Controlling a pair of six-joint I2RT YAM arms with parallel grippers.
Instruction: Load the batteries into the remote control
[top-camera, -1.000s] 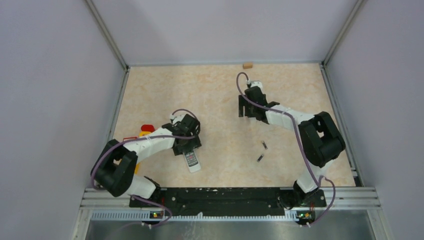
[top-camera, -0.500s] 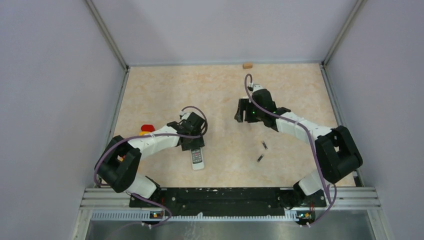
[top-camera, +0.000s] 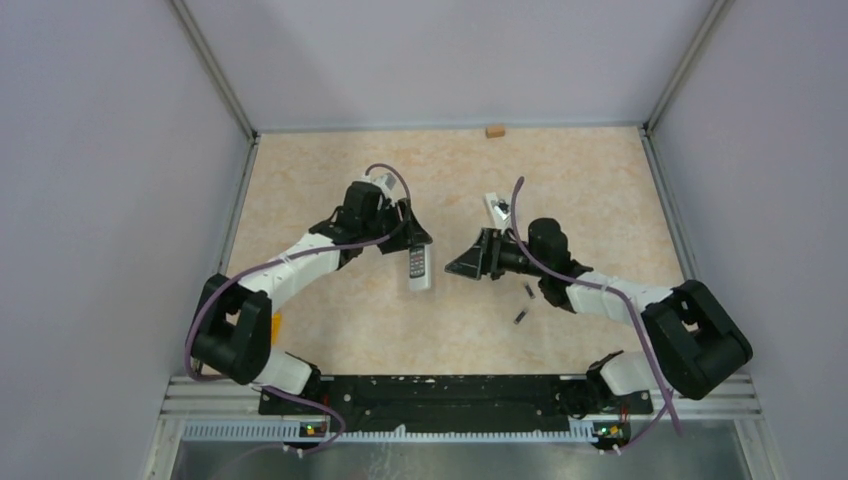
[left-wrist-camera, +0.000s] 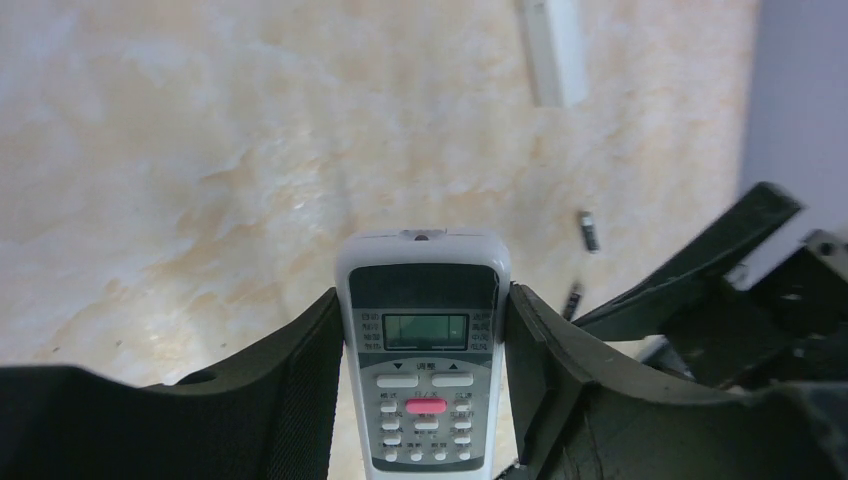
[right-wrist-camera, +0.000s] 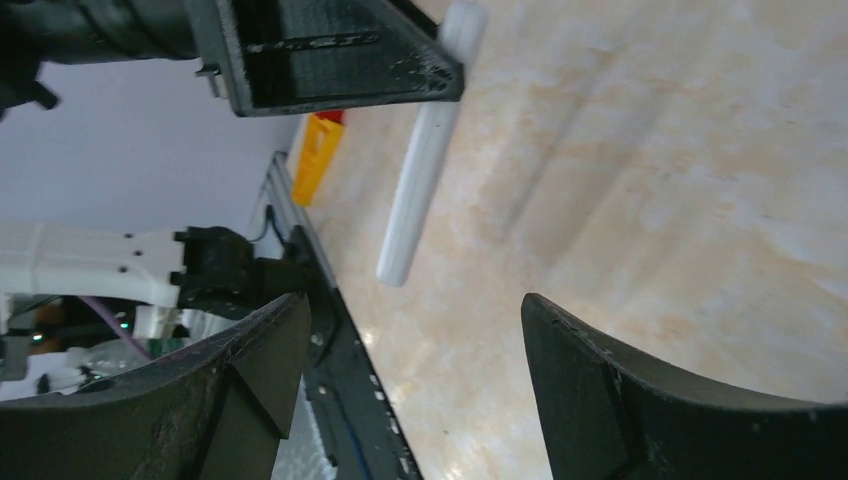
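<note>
Remote control (left-wrist-camera: 424, 360) gripped in left claw (left-wrist-camera: 424, 300), well off table (top-camera: 330, 180) edges; right claw (right-wrist-camera: 412, 305) gaping, empty.

The left gripper (top-camera: 413, 243) now holds the white plastic remote control (top-camera: 419, 270) clamped between its fingers, lifted off the table and out near the middle; earlier the remote lay flat at the near left. The right gripper (top-camera: 465, 258) has swung in from the far side, its jaws apart, and now points left at the remote. A small white flat piece (top-camera: 495, 208) now shows where that gripper hovered before.
</note>
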